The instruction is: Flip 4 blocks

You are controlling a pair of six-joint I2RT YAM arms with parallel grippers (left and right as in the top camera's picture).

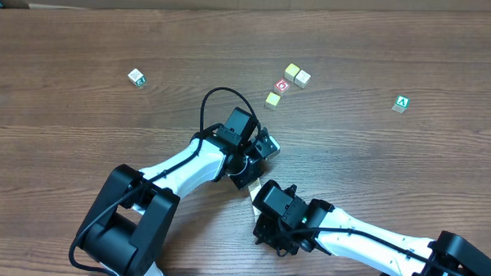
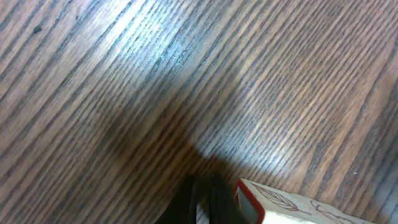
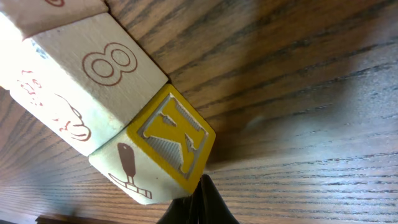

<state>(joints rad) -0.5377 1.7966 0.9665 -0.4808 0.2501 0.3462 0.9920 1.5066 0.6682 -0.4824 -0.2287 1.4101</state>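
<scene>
In the right wrist view three blocks lie in a row: one with a yellow "K" face and a hammer drawing (image 3: 171, 140), a cream one marked "8" (image 3: 93, 74), and a third at the top left corner (image 3: 43, 12). My right gripper (image 3: 200, 200) is shut, its tips against the yellow block's lower corner. The left wrist view shows a cream block with a red-rimmed face (image 2: 292, 206) just right of my shut left gripper (image 2: 202, 202). In the overhead view both grippers (image 1: 267, 147) (image 1: 256, 196) meet mid-table and cover these blocks; only a cream sliver (image 1: 252, 190) shows.
Farther back stand a yellowish cube (image 1: 292, 71), a cream cube (image 1: 302, 78), a red-faced cube with a white ring (image 1: 282, 86) and a yellow cube (image 1: 273, 99). A white and green cube (image 1: 136, 78) sits far left, a green "A" cube (image 1: 402, 103) far right.
</scene>
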